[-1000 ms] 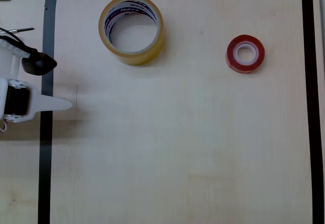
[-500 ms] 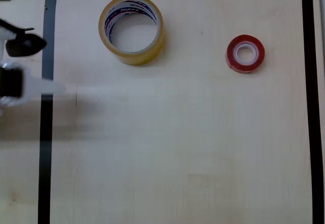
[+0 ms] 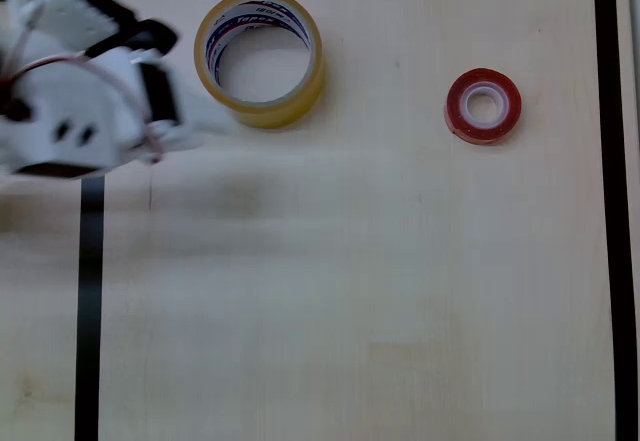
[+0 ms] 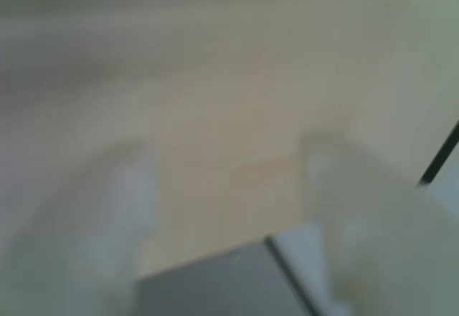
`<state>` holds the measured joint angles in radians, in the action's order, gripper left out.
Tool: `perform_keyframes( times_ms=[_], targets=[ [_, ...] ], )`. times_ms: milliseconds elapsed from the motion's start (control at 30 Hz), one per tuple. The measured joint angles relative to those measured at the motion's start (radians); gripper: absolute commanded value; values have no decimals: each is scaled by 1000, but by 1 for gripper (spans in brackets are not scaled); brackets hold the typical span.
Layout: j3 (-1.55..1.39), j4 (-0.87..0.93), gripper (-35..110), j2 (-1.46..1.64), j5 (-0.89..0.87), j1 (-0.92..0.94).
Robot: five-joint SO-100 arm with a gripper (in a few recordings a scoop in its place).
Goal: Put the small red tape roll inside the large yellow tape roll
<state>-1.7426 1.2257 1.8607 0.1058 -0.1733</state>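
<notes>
We see the red roll [image 3: 483, 105] lying flat on the table [image 3: 350, 291] at the right of the overhead view, well apart from the gripper [image 3: 185, 81], which sits at the far left. The yellow roll [image 3: 260, 57] lies flat between them near the top edge, and the gripper is just beside its left rim; whether they touch we cannot tell. Black tape [image 3: 90, 261] borders the table, and the white arm [image 3: 70, 101] covers part of its left strip. The arm is smeared by motion and cut off at the left edge.

In the wrist view we make out two pale fingers [image 4: 107, 216] with a gap of bare wood between them, so the gripper looks spread and empty. That view is heavily blurred; a dark line [image 4: 441, 155] at its right cannot be identified.
</notes>
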Motion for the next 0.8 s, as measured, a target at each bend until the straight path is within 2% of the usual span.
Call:
perform_keyframes(
  times_ms=[233,400,533,700,800],
  targets=[
    [212,-135,6,-319,6,17],
    [428,-155,2,-522,0,52],
    [718,-58,2,-730,0,63],
    [1195,179,1,-1167,0,52],
    [1480,196,0,-1335,-2,14]
  ],
)
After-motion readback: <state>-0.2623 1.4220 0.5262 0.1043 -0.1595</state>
